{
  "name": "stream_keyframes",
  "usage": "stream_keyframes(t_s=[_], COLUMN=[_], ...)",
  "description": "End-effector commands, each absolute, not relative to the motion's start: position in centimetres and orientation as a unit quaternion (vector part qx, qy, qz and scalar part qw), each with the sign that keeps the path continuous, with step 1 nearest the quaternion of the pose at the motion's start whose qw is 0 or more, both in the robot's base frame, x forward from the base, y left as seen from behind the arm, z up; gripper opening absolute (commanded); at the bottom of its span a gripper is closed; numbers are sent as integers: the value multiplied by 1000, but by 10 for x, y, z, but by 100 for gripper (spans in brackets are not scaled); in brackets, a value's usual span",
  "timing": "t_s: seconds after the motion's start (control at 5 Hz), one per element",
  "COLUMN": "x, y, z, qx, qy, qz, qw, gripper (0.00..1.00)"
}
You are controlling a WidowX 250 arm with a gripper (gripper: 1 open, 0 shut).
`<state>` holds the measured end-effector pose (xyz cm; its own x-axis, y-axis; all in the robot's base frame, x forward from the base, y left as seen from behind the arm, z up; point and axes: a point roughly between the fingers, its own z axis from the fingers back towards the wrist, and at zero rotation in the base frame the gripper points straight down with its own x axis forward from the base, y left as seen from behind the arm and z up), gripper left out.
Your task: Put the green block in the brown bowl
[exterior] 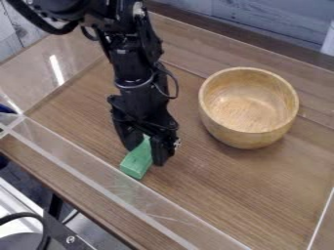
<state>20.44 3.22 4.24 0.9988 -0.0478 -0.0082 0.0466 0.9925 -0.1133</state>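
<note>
The green block (pixel 135 162) lies on the wooden table near its front edge, its upper end between my gripper's fingers. My black gripper (pixel 145 150) points straight down over it with its jaws open on either side of the block, low at the table surface. I cannot tell whether the fingers touch the block. The brown bowl (pixel 248 105) stands upright and empty to the right of the gripper, a short gap away.
A clear acrylic wall (pixel 78 186) runs along the front edge of the table (pixel 261 186), close to the block. The arm (pixel 128 59) rises from the gripper toward the upper left. Bare wood lies between gripper and bowl.
</note>
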Motion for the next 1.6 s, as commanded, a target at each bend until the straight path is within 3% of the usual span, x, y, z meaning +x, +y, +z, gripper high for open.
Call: stream_keyframes(t_s=[0.0, 0.6, 1.0, 1.2, 1.4], x=[214, 219, 247, 249, 247], y=[36, 33, 19, 18, 19], z=[51, 68, 112, 109, 103], qx=[-50, -58, -68, -69, -67], qy=[-21, -26, -57, -58, -48], qz=[-20, -13, -11, -12, -14], qw=[998, 998, 996, 996, 997], gripper=[0, 0, 0, 0, 100])
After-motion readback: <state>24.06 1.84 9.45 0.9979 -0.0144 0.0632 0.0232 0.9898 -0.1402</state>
